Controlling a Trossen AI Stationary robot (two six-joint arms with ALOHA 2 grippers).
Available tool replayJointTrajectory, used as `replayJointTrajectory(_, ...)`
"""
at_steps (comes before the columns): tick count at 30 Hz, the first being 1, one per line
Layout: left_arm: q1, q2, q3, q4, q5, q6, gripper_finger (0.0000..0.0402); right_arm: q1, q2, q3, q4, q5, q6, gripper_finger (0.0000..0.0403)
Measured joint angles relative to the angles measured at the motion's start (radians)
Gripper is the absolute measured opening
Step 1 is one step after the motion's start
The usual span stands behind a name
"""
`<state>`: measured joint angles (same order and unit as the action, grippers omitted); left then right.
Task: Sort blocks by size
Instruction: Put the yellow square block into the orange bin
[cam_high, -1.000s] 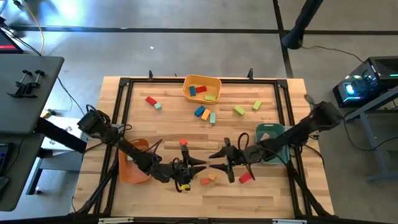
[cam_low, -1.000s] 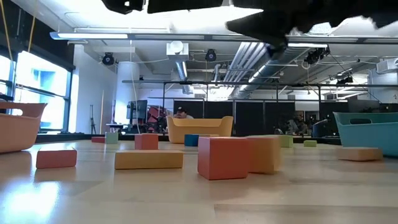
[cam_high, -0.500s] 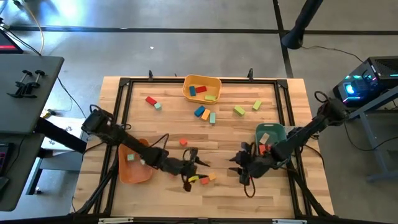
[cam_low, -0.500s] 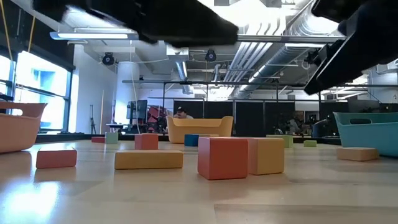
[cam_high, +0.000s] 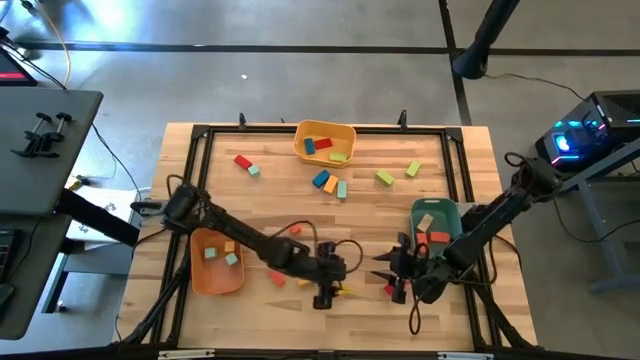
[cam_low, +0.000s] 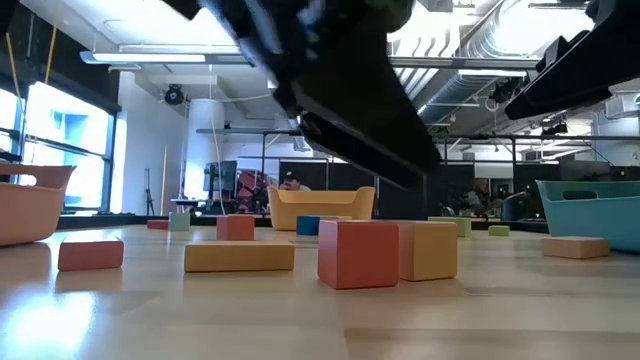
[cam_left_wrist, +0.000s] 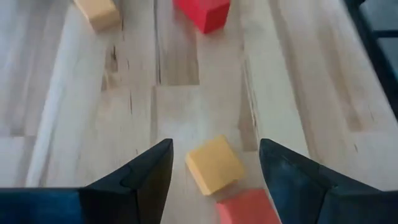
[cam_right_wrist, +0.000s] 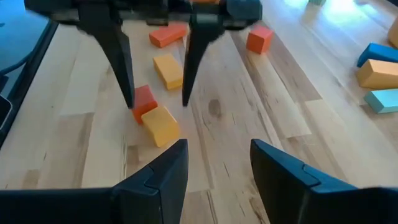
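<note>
My left gripper (cam_high: 343, 284) (cam_left_wrist: 214, 149) is open near the table's front middle. Its fingers stand on either side of a yellow cube (cam_left_wrist: 214, 165) without touching it. A red cube (cam_left_wrist: 249, 208) lies against the yellow one; both rest flat on the table and also show in the right wrist view, the yellow cube (cam_right_wrist: 160, 124) and the red cube (cam_right_wrist: 144, 99). My right gripper (cam_high: 384, 272) (cam_right_wrist: 217, 146) is open and empty, a little to the right, facing the left gripper. More blocks lie about: a yellow one (cam_right_wrist: 168, 70), an orange-red one (cam_right_wrist: 168, 34), a red cube (cam_right_wrist: 259, 38).
An orange bin (cam_high: 196, 272) holding a few blocks stands at the front left, a yellow bin (cam_high: 300, 135) with blocks at the far middle, and a teal bin (cam_high: 415, 210) at the right under my right arm. Loose blocks lie at the far left (cam_high: 243, 162) and far middle (cam_high: 325, 182).
My left gripper has gone toward the table's right and near edges and now stands over the yellow and red cubes. My right gripper has drawn back toward the table's right edge and a little nearer. The cubes have stayed where they were.
</note>
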<state>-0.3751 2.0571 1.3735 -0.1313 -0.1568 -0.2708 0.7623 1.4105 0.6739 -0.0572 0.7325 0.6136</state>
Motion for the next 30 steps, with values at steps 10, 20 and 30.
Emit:
replayJointTrajectory(10, 0.019, 0.113, 0.146, -0.164, 0.077, -0.115, 0.0227, 0.054, 0.000, 0.000, -0.003, 0.052, -0.002, 0.0169)
replayJointTrajectory(20, 0.042, 0.126, 0.147, -0.176, 0.130, -0.114, 0.0188, 0.083, 0.000, 0.000, -0.007, 0.118, -0.008, 0.0169)
replayJointTrajectory(30, 0.050, 0.124, 0.147, -0.151, 0.092, -0.007, 0.0080, 0.083, 0.000, 0.000, -0.006, 0.132, 0.042, 0.0169)
